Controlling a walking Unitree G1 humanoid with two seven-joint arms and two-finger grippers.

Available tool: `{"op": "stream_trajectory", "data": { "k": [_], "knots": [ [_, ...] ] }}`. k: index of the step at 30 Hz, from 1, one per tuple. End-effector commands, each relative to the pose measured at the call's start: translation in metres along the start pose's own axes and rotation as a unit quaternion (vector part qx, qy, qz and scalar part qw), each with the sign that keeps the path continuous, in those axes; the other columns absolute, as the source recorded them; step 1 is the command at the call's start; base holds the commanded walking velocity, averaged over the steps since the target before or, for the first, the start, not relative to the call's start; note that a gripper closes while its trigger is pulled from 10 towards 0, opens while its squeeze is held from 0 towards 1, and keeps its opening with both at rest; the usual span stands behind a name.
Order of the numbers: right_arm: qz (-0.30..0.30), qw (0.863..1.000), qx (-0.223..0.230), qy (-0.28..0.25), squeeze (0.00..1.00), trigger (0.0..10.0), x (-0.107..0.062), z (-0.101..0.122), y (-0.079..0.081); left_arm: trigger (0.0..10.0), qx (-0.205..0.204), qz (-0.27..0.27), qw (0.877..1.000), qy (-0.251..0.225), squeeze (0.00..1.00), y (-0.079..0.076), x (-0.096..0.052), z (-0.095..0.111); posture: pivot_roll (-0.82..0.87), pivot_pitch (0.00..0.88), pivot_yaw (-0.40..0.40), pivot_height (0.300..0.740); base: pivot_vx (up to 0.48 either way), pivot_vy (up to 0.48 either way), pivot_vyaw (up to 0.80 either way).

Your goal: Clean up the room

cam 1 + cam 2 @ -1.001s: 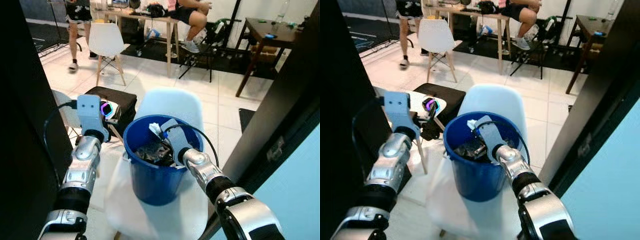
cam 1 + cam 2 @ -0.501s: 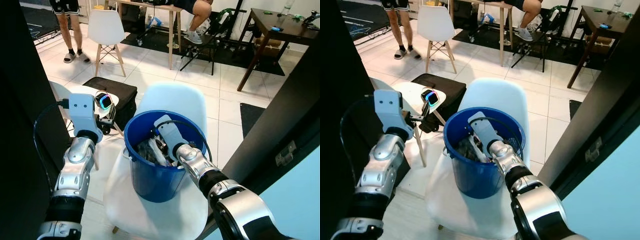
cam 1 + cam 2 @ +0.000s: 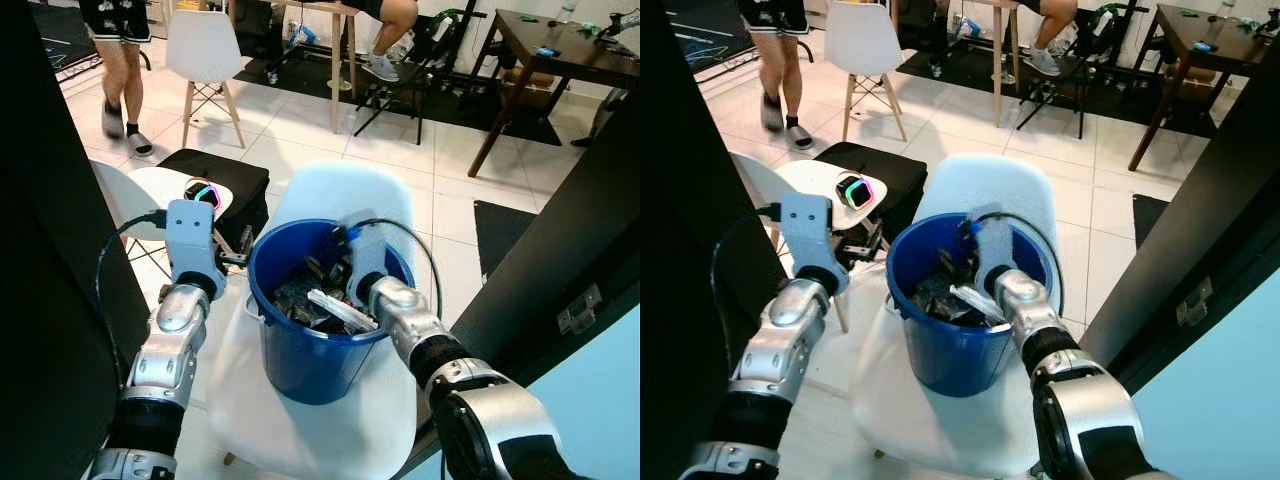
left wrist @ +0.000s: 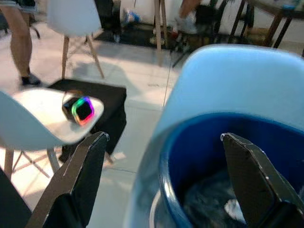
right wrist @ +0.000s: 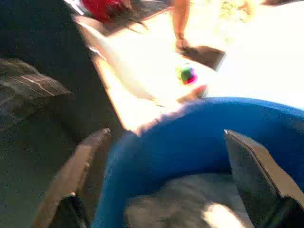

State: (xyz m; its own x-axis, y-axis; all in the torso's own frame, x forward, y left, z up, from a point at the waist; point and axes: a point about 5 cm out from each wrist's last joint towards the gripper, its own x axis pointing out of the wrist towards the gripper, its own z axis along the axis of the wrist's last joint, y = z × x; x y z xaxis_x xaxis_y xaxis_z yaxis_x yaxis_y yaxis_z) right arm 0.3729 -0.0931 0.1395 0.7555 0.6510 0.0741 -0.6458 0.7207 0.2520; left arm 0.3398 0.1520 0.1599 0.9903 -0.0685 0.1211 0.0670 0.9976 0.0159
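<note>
White floor tiles surround a pale chair (image 3: 340,200) carrying the blue bucket (image 3: 310,350) of trash. Right hand (image 3: 350,262) hangs spread over its contents; left hand (image 4: 161,180) waits spread beside its rim. Withdraw the right hand straight upward, avoiding tipping the bucket.

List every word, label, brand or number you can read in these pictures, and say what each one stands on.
None can be read.
The blue bucket shows a plain wall, no label.
The glowing cube on the small white chair shows coloured light, no legible characters.
The wrappers in the bucket are too small and dark to tell any print.
</note>
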Motion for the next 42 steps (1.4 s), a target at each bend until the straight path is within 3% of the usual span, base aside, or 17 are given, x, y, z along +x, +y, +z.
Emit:
{"op": "stream_trajectory", "data": {
  "k": [1, 2, 3, 5, 6, 7, 9, 10, 11, 14, 18, 23, 26, 33, 35, 39, 42],
  "knots": [
    [0.028, 0.999, 0.032, -0.024, 0.00, 10.0, -0.005, 0.002, 0.000, 10.0, 0.005, -0.001, 1.000, 0.029, 0.00, -0.002, -0.004, -0.013, -0.01, 0.062, -0.095, 0.740, 0.000, 0.000, 0.00],
    [0.028, 0.999, 0.032, -0.024, 0.00, 10.0, -0.005, 0.002, 0.000, 10.0, 0.005, -0.001, 1.000, 0.029, 0.00, -0.002, -0.004, -0.013, -0.01, 0.062, -0.095, 0.740, 0.000, 0.000, 0.00],
    [0.095, 0.992, 0.077, -0.025, 0.00, 10.0, -0.030, -0.014, -0.001, 10.0, 0.022, -0.002, 0.998, 0.051, 0.00, 0.000, -0.009, -0.026, -0.01, 0.047, -0.076, 0.740, -0.277, 0.000, 0.00],
    [0.095, 0.992, 0.077, -0.025, 0.00, 10.0, -0.030, -0.014, -0.001, 10.0, 0.022, -0.002, 0.998, 0.051, 0.00, 0.000, -0.009, -0.026, -0.01, 0.047, -0.076, 0.740, -0.277, 0.000, 0.00],
    [0.108, 0.991, 0.082, -0.007, 0.00, 10.0, -0.040, -0.024, -0.002, 10.0, 0.026, -0.001, 0.998, 0.060, 0.00, 0.002, -0.012, -0.031, -0.01, 0.047, -0.076, 0.740, -0.277, 0.000, 0.00],
    [0.108, 0.991, 0.082, -0.007, 0.00, 10.0, -0.040, -0.024, -0.002, 10.0, 0.026, -0.001, 0.998, 0.060, 0.00, 0.002, -0.012, -0.031, -0.01, 0.047, -0.076, 0.740, -0.277, 0.000, 0.00],
    [0.116, 0.989, 0.092, 0.015, 0.00, 10.0, -0.054, -0.037, -0.006, 10.0, 0.032, 0.004, 0.997, 0.071, 0.00, 0.007, -0.016, -0.037, -0.01, 0.039, -0.072, 0.740, -0.360, 0.000, 0.00],
    [0.121, 0.987, 0.097, 0.044, 0.00, 10.0, -0.068, -0.049, -0.011, 10.0, 0.034, 0.015, 0.996, 0.084, 0.00, 0.015, -0.021, -0.043, -0.01, 0.034, -0.076, 0.740, -0.379, 0.000, 0.00],
    [0.121, 0.987, 0.097, 0.044, 0.00, 10.0, -0.068, -0.049, -0.011, 10.0, 0.034, 0.015, 0.996, 0.084, 0.00, 0.015, -0.021, -0.043, -0.01, 0.034, -0.076, 0.740, -0.379, 0.000, 0.00],
    [0.127, 0.982, 0.118, 0.069, 0.00, 10.0, -0.094, -0.060, -0.021, 10.0, 0.027, 0.047, 0.992, 0.115, 0.00, 0.033, -0.033, -0.058, -0.01, 0.032, -0.077, 0.740, -0.385, 0.000, 0.00],
    [0.125, 0.982, 0.119, 0.071, 0.00, 10.0, -0.097, -0.061, -0.022, 10.0, 0.026, 0.052, 0.991, 0.120, 0.00, 0.035, -0.036, -0.061, -0.01, 0.032, -0.081, 0.740, -0.394, 0.000, 0.00],
    [0.076, 0.985, 0.111, 0.108, 0.00, 10.0, -0.103, -0.075, -0.025, 10.0, 0.026, 0.056, 0.988, 0.143, 0.00, 0.035, -0.044, -0.075, -0.01, 0.031, -0.085, 0.740, -0.398, 0.000, 0.00],
    [0.007, 0.982, 0.111, 0.152, 0.00, 10.0, -0.115, -0.095, -0.030, 10.0, 0.021, 0.059, 0.982, 0.177, 0.00, 0.034, -0.056, -0.095, -0.01, 0.035, -0.084, 0.740, -0.405, 0.000, 0.00],
    [-0.042, 0.976, 0.135, 0.168, 0.00, 10.0, -0.131, -0.110, -0.034, 10.0, 0.017, 0.065, 0.975, 0.210, 0.00, 0.035, -0.067, -0.113, -0.02, 0.040, -0.089, 0.740, -0.407, 0.000, 0.00],
    [-0.098, 0.965, 0.137, 0.201, 0.00, 10.0, -0.144, -0.124, -0.037, 10.0, 0.014, 0.068, 0.969, 0.237, 0.00, 0.035, -0.075, -0.127, -0.02, 0.041, -0.089, 0.740, -0.403, 0.000, 0.00],
    [-0.147, 0.949, 0.135, 0.243, 0.00, 10.0, -0.157, -0.138, -0.038, 10.0, 0.012, 0.067, 0.963, 0.261, 0.00, 0.034, -0.081, -0.138, -0.03, 0.042, -0.089, 0.740, -0.388, 0.000, -0.38],
    [-0.247, 0.903, 0.125, 0.328, 0.00, 10.0, -0.187, -0.166, -0.037, 10.0, 0.043, 0.063, 0.942, 0.327, 0.00, 0.033, -0.100, -0.165, -0.04, 0.044, -0.086, 0.740, -0.316, 0.000, -0.75]
  ]
}}
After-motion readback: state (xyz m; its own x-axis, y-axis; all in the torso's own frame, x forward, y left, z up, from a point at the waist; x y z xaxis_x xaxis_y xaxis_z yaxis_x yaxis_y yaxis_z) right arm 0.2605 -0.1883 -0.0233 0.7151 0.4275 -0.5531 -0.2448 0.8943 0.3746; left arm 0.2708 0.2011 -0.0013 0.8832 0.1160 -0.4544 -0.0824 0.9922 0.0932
